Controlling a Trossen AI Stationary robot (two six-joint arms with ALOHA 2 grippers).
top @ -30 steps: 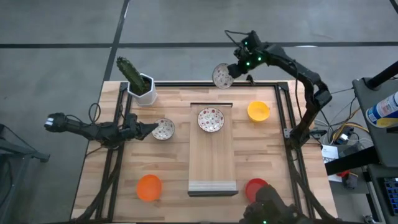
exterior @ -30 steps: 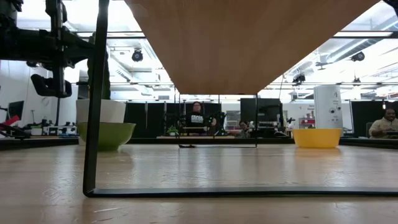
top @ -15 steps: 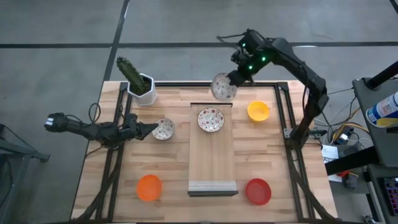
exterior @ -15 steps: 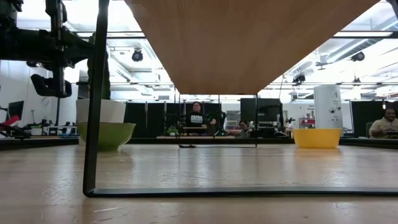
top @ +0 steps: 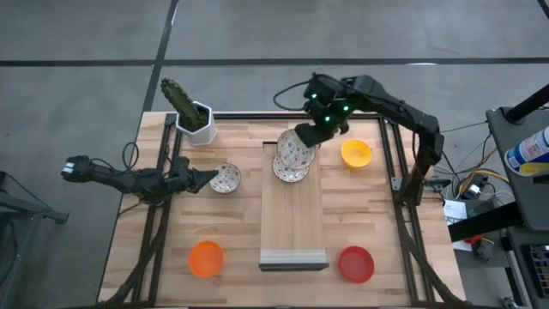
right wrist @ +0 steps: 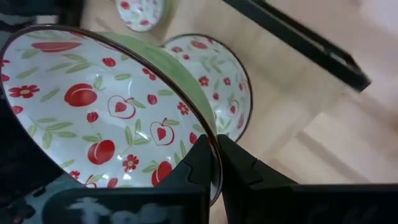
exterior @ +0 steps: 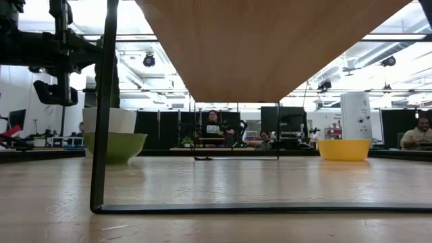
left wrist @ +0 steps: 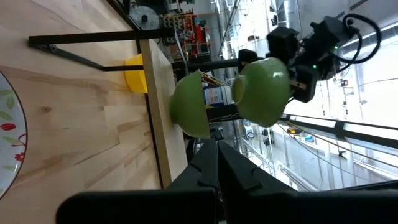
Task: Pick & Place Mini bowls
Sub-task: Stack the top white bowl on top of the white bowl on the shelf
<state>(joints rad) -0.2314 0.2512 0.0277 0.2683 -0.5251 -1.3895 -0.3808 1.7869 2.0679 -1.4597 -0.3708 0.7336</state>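
My right gripper (top: 310,136) is shut on a speckled mini bowl (top: 294,149), white inside and green outside, and holds it just above a second speckled bowl (top: 290,169) that sits by its base on the raised wooden board (top: 292,223). The left wrist view shows a small gap between the held bowl (left wrist: 261,90) and the board bowl (left wrist: 189,106). My left gripper (top: 204,178) lies low and shut beside a third speckled bowl (top: 226,178) on the table. The yellow bowl (top: 356,154), orange bowl (top: 205,258) and red bowl (top: 356,263) rest on the table. My right gripper pinches the held bowl's rim (right wrist: 208,140), one finger inside the bowl and one outside against its green wall. The fingers come from the far right, slanting down. The bowl is lifted clear and tilted, its opening turned toward the gripper.
A white square cactus pot (top: 197,118) stands at the far left corner. A black metal frame (top: 390,163) runs around the table's edges, with a post (exterior: 101,108) close in the low view. People sit in the room beyond the table.
My right gripper has carried the speckled bowl from beyond the table's far edge toward the near-left and down, until it hangs over the bowl on the board. The bowl has stayed tilted in the hold.
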